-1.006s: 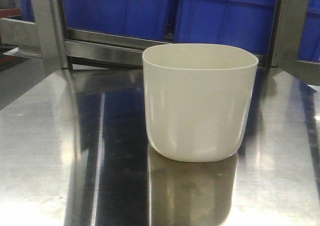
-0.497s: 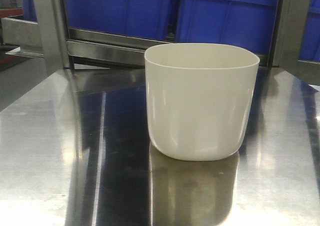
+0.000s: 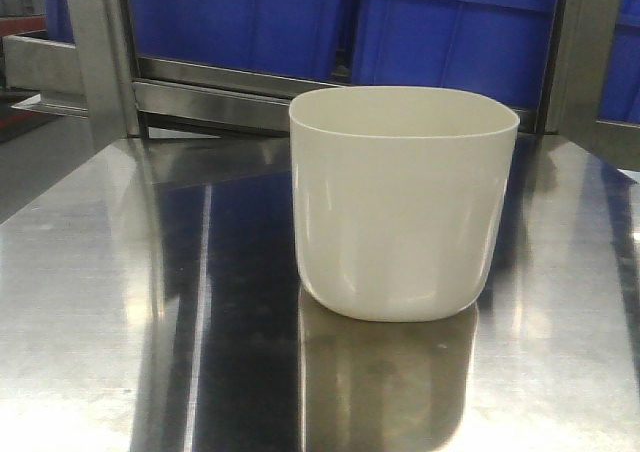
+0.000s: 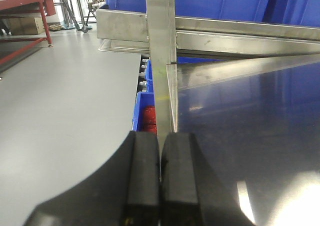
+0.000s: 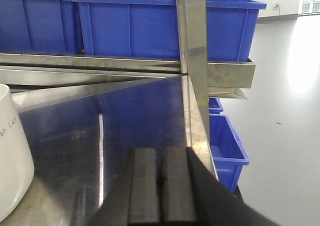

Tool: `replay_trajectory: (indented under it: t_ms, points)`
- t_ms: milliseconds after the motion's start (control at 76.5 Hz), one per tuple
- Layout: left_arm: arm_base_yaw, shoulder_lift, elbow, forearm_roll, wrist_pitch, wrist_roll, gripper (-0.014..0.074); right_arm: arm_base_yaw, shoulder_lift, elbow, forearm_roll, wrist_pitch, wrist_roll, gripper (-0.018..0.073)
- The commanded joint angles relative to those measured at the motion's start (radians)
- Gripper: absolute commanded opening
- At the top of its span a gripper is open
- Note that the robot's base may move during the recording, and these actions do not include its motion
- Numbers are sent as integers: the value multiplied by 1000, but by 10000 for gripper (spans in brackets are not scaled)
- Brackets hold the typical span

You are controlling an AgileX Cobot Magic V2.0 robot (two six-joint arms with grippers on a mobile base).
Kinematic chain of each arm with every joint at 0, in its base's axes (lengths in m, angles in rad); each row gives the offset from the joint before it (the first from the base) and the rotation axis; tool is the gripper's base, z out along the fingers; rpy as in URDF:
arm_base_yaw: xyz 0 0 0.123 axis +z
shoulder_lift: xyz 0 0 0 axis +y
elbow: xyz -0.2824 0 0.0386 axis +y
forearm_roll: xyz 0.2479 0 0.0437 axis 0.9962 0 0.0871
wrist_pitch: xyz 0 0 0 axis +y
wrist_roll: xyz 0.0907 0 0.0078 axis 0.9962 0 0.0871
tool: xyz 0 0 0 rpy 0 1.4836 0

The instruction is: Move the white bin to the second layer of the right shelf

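Front-facing view, and the steel worktop (image 3: pixel 100 302) fills the frame, with blue crates (image 3: pixel 450 42) racked behind it, contents hidden. The white bin (image 3: pixel 400 212) stands upright on the worktop, centre-right, its inside out of sight. Right wrist view clips the bin at the left edge: dark lettering (image 5: pixel 9 127), roughly "sh Can", the rest cut off. Left wrist view catches something red (image 4: pixel 150 117) in a lower blue crate (image 4: pixel 137 111). Left fingers (image 4: pixel 145 176) are pressed together, empty; right fingers (image 5: pixel 145 181) likewise.
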Motion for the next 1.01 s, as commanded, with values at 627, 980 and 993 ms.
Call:
replay_trajectory:
  t_ms: [627,980,993]
  points:
    - [-6,-14,37,0,-87,-5,85,20,-19,-16,-2,-203,-3,55]
    - [-6,-14,37,0,-87,-5,85,46,363,-252,-2,-65,-3,55]
    - [-6,-14,37,0,-87,-5,85,45,388,-271,-2,-53,-3,55]
